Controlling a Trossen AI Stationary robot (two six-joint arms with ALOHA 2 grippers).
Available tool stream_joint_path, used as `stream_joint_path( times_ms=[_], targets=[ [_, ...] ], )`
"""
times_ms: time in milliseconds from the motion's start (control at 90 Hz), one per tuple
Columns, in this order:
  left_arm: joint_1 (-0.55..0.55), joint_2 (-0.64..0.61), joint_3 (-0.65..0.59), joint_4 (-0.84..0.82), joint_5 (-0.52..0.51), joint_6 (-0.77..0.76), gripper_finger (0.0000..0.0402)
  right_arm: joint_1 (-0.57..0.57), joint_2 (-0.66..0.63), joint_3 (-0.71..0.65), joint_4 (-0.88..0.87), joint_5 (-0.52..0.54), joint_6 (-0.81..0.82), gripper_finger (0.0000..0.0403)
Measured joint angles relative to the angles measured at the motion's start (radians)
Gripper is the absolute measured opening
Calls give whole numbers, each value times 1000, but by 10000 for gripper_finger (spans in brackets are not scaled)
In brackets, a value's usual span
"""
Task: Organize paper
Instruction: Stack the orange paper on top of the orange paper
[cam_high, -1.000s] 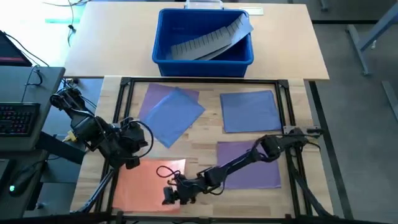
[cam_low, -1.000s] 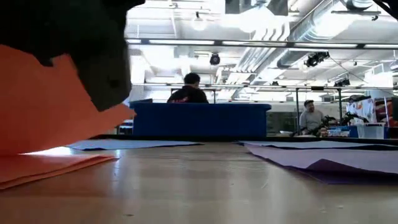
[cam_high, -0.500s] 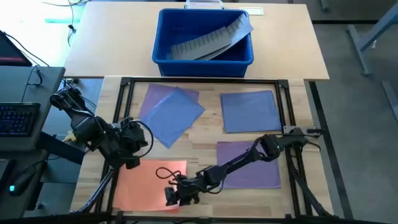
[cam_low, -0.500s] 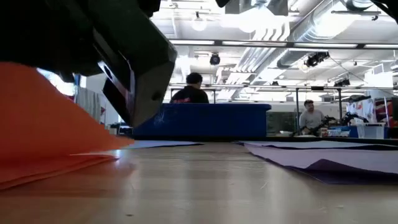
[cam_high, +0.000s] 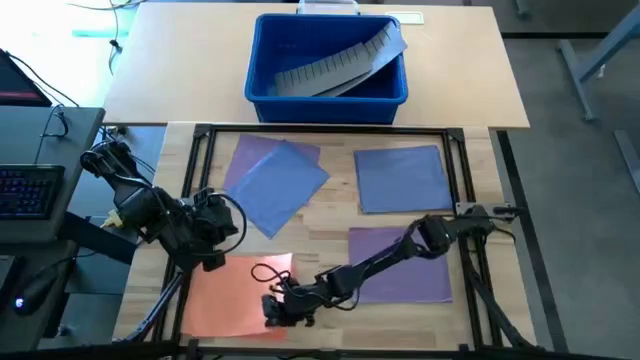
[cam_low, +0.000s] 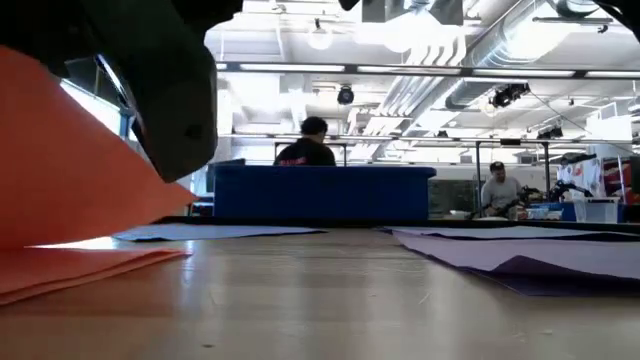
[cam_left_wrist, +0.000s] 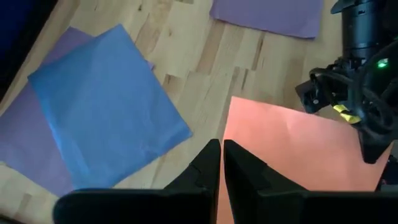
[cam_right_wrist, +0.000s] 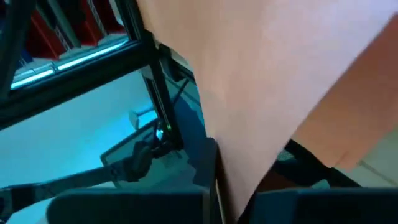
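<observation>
Right gripper (cam_high: 278, 308) pinches right edge of orange sheet (cam_high: 225, 298), nearest front of table, lifting it. Advice — raise slowly, keep pinch firm, avoid creasing. Left gripper (cam_left_wrist: 221, 163) waits above sheet's far corner — fingers together, empty.

No text, label, brand or number can be read anywhere.

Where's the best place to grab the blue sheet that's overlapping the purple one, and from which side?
Probably the blue sheet's corner pointing at the orange sheet. That corner juts off the purple sheet onto bare wood, so a pinch from the near side should lift it alone. Left gripper sits closest.
</observation>
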Motion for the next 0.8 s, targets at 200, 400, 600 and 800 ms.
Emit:
stream_joint_path(
  times_ms=[200, 400, 600, 800],
  targets=[
    [0, 0, 0, 0, -5, 1, 0, 27, 0, 0, 4, 109, 53, 0],
    [0, 0, 0, 0, -7, 2, 0, 24, 0, 0, 7, 172, 48, 0],
    [0, 0, 0, 0, -8, 1, 0, 16, 0, 0, 28, 178, 17, 0],
    [0, 0, 0, 0, -9, -7, 0, 16, 18, 0, 109, 136, -15, 7]
  ],
)
